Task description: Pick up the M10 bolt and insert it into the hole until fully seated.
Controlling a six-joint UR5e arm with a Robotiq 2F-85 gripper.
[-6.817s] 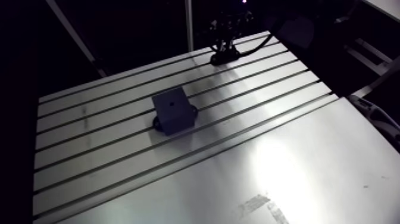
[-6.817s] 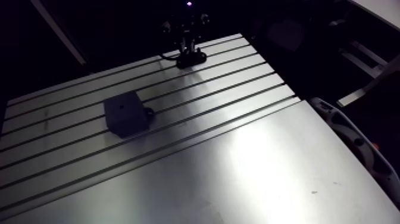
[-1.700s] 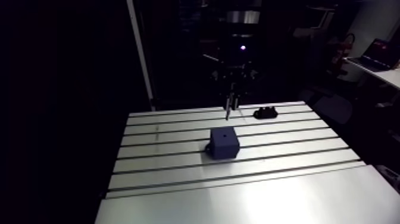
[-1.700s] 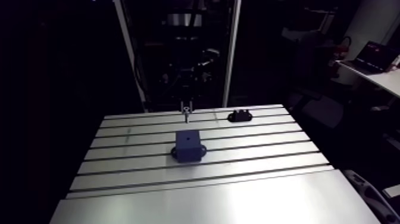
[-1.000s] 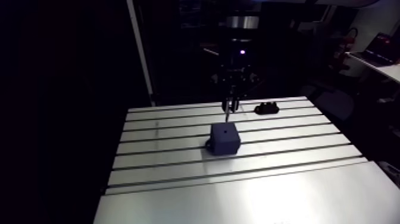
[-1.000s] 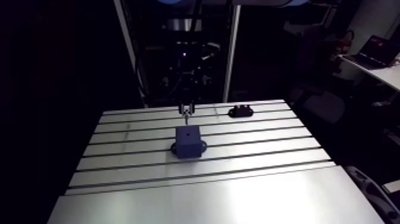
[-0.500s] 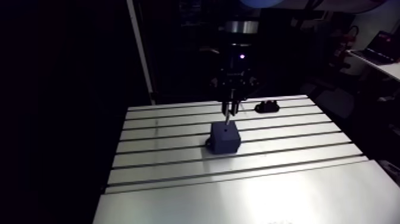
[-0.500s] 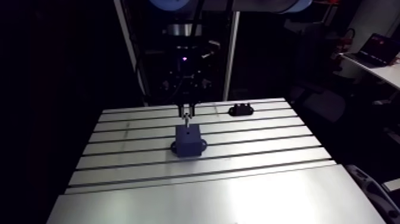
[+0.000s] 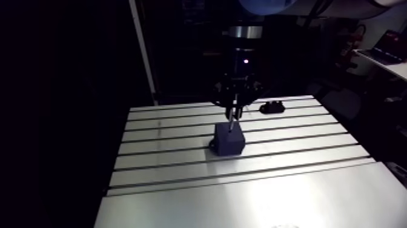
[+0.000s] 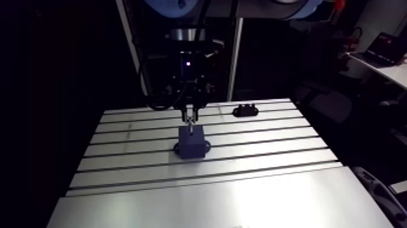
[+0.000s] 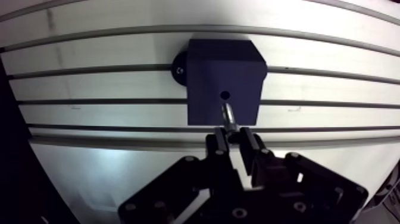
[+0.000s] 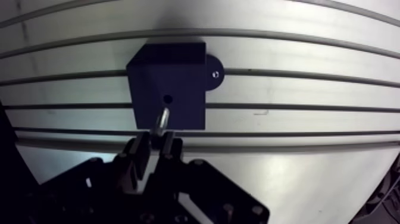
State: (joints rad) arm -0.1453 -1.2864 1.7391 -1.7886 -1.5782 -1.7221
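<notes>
The pick is done: the fingers (image 11: 217, 145) are closed narrowly on the M10 bolt (image 11: 228, 116), whose shank points out ahead of them over the dark blue block (image 11: 205, 65). Its tip sits just short of the hole (image 11: 224, 95), seemingly not yet entered. Insertion and seating remain. The slotted aluminium bench (image 11: 89, 86) lies beneath. A small black holder (image 9: 272, 108) stands well beyond, out of the way.

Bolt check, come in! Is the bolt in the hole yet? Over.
Tool shut on bolt. Bolt tip hovers over the block, close to the hole, not in. Hole uncovered, nothing between.
</notes>
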